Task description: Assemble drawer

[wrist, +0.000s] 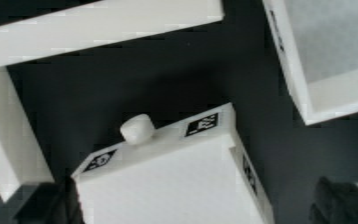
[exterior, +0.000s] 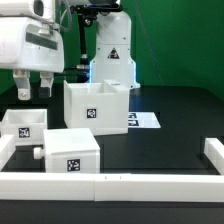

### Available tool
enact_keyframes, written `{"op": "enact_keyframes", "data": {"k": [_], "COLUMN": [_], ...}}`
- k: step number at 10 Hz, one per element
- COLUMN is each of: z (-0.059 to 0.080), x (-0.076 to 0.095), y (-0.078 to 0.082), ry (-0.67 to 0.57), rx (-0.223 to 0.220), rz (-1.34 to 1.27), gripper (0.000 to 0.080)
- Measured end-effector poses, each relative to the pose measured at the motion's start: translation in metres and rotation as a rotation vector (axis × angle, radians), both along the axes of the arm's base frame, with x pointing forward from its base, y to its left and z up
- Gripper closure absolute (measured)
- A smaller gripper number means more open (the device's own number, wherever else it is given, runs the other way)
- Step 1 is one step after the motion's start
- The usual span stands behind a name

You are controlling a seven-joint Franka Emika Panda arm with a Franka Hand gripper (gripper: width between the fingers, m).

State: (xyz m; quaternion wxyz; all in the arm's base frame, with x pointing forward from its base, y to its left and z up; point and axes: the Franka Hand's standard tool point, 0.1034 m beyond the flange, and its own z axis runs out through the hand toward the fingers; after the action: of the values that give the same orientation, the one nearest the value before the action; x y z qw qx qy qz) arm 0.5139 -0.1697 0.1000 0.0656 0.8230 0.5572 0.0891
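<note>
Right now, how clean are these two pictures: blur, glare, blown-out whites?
Exterior view: fairly sharp, the tag on the casing readable as a tag, but white faces wash out and a bluish glow sits beside the arm. Wrist view: soft throughout, tags on the tray smeared, its knob fuzzy-edged.

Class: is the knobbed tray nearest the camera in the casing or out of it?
Out. The tray sits on the table in front of the casing, not inside it.
</note>
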Motion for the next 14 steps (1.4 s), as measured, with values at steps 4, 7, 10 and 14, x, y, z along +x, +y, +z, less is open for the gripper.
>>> {"op": "enact_keyframes", "data": {"k": [4, 7, 10, 14], "z": [0.003, 0.005, 0.011, -0.001], "x": [-0.002, 0.006, 0.006, -0.023], "y": [0.03, 0.033, 0.051, 0.102], "ry": [-0.015, -0.002, 0.041, 0.145], "rx": [0.199, 0.256, 0.348, 0.406], "rz": [-0.802, -1.02, -1.398, -1.891], "gripper": [0.015, 0.015, 0.015, 0.015]}}
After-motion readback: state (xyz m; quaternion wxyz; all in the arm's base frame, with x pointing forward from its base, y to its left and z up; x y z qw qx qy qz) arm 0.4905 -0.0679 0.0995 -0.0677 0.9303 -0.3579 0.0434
